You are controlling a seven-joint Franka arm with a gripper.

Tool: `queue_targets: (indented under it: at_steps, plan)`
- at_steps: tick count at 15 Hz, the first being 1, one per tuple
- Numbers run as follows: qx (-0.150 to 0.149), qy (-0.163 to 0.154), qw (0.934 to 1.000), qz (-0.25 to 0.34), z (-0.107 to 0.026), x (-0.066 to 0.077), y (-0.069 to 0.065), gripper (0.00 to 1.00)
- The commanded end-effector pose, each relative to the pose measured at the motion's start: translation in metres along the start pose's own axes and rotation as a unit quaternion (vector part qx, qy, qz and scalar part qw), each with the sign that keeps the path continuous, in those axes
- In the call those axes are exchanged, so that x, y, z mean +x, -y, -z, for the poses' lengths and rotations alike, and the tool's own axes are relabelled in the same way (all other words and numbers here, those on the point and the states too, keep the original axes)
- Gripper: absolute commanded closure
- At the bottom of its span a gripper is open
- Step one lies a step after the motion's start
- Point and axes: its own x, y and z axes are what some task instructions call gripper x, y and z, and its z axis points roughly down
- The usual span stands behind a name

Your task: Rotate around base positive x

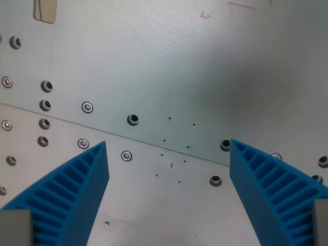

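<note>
A view from the robot's wrist, looking down past its own gripper (168, 146) onto a pale metal table (169, 61); nearest the camera, two blue ribbed fingers (72, 192) rise from the bottom corners, one at the wrist view's left and one at the wrist view's right, each tapering to a tip that points up and inward; they are spread wide apart with nothing held between them, and the bare table shows through the gap.

Just beyond the fingertips, a thin seam line (102, 129) runs across the table, slanting downward from the wrist view's left to its right, so the whole surface looks tilted in the picture; the gripper's span runs left to right, roughly along that seam.

Near the seam lie several screws and small dark holes; one dark hole (133, 120) sits just above the seam, between the fingers; a silver screw (126, 155) lies just below it; more screws cluster toward the left edge.

Farther from the seam the table is plain and open; a tan tag (45, 11) sits at the top left, and faint red marks (206, 15) at the top right.
</note>
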Motion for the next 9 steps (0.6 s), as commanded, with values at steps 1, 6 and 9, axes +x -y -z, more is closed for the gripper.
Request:
queue_targets:
  at_steps: [1, 6, 9]
  plan:
    - [0.102, -0.025, 0.9944, 0.011, 0.0037, -0.0019, -0.0045, 0.00]
    - [0.130, -0.032, 0.9909, 0.011, 0.0037, -0.0019, -0.0045, 0.00]
    - [0.147, -0.036, 0.9884, 0.011, 0.0037, -0.0019, -0.0045, 0.00]
